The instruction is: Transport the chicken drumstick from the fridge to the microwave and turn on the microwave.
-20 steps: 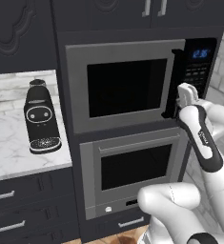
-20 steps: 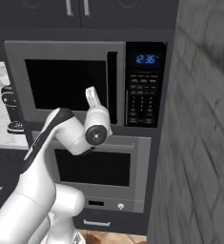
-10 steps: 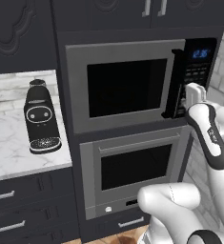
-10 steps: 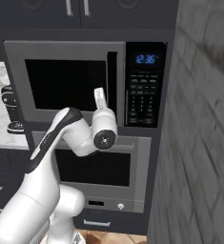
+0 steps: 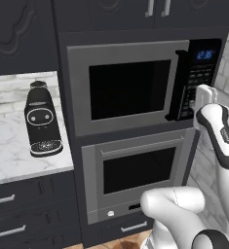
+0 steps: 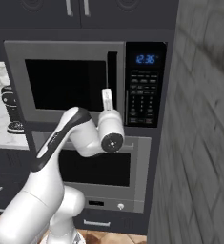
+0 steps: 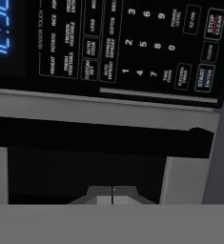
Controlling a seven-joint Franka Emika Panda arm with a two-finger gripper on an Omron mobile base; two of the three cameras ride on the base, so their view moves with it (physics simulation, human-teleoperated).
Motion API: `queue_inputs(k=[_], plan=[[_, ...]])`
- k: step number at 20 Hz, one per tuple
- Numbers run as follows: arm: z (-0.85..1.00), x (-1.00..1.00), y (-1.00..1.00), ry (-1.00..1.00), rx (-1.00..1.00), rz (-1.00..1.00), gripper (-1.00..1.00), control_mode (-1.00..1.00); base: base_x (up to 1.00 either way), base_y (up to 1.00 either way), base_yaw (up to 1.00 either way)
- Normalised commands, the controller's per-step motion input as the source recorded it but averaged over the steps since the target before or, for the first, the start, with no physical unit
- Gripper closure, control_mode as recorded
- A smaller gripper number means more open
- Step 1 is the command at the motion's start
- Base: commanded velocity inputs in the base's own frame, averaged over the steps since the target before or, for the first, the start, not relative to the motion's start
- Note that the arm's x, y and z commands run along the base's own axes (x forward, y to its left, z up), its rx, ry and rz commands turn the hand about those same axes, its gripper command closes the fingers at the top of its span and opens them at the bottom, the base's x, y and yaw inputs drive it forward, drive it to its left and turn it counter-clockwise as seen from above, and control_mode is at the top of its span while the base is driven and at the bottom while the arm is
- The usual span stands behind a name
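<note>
The closed, empty two-finger gripper (image 7: pixel 112 195) faces the built-in grey-fronted microwave (image 5: pixel 130 87), door shut; its black keypad panel (image 7: pixel 132 47) lies just ahead, the blue-lettered start key (image 7: pixel 204 78) off toward the hand view's upper right.

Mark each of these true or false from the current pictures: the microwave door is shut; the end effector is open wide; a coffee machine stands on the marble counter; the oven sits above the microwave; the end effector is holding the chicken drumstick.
1. The microwave door is shut. True.
2. The end effector is open wide. False: its fingertips are pressed together, as the hand view shows.
3. A coffee machine stands on the marble counter. True.
4. The oven sits above the microwave. False: it sits directly below it.
5. The end effector is holding the chicken drumstick. False: nothing is between its fingertips, which point at the keypad panel.
</note>
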Motion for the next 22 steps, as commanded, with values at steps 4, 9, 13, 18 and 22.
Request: queue_inputs(k=[4,9,13,18,22], plan=[[-0.03,0.00,-0.13,0.00,0.01,0.00,1.00,-1.00,0.00,0.00,0.00],[-0.05,0.00,-0.11,0.00,0.02,0.00,1.00,-1.00,0.00,0.00,0.00],[-0.04,0.00,-0.14,0.00,0.06,0.00,1.00,-1.00,0.00,0.00,0.00],[-0.05,0.00,-0.13,0.00,0.07,0.00,1.00,-1.00,0.00,0.00,0.00],[-0.08,0.00,-0.07,0.00,0.06,0.00,1.00,-1.00,0.00,0.00,0.00]])
